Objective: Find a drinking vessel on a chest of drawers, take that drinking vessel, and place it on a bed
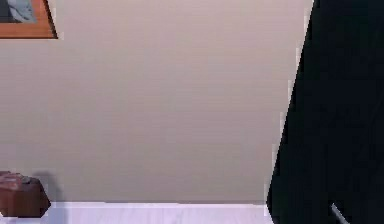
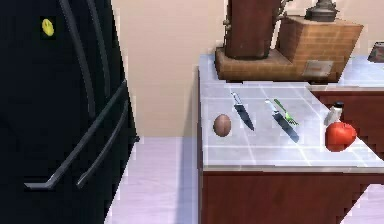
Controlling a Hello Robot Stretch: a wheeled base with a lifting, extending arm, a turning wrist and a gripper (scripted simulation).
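Observation:
A kitchen counter [image 2: 258, 152] with a pale tiled top and a red-brown front stands at the arm side view's right. On it lie a brown egg [image 2: 222, 124], two dark knives [image 2: 242, 110] [image 2: 283, 118] and a red round fruit [image 2: 341, 136], with a small white shaker [image 2: 337, 112] behind the fruit. At the counter's back stand a tall brown appliance [image 2: 250, 30] and a brick block [image 2: 315, 45].
A black fridge [image 2: 60, 110] with a yellow magnet [image 2: 47, 27] takes up the arm side view's left and shows again at the forward view's right [image 1: 335, 120]. A beige wall lies ahead with a framed picture [image 1: 25, 18]. A brown object [image 1: 22, 195] sits low left. Pale floor [image 2: 155, 185] runs between fridge and counter.

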